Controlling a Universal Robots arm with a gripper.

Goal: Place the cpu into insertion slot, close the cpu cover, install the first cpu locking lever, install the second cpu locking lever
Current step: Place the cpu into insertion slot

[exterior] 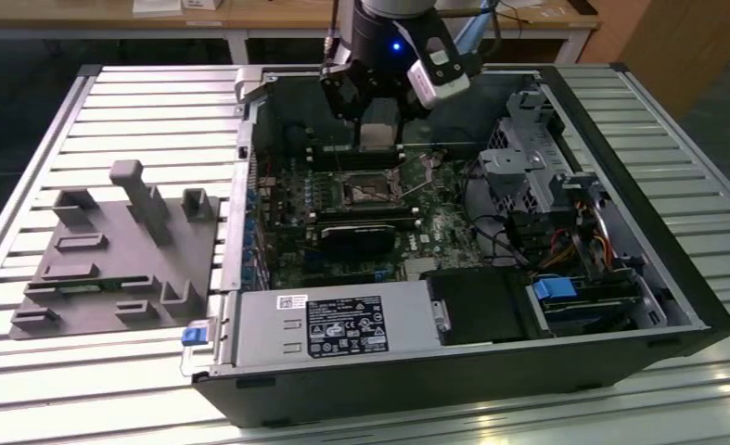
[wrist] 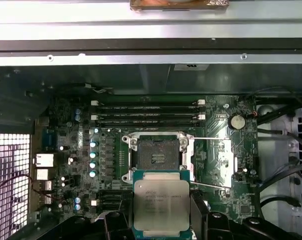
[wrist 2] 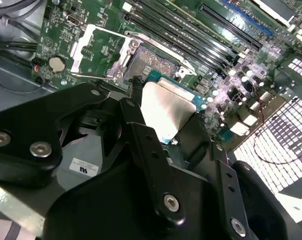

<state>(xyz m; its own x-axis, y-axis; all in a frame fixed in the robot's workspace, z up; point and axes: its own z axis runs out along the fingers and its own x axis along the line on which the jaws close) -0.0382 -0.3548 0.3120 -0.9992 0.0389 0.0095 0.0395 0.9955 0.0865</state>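
Black two-finger gripper pinching cpu, flat square chip with dull silver-grey metal top, by two opposite edges. Chip held above green motherboard, just beside insertion slot, square socket with dark centre, not yet inside. Thin silvery cpu cover lies flipped open beside slot.

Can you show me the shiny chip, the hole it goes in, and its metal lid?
cpu (wrist: 161, 202): first wrist view, middle of its silver top.
slot (wrist: 155, 155): first wrist view, its dark centre.
cover (wrist 2: 77, 52): second wrist view, one side bar of the frame.
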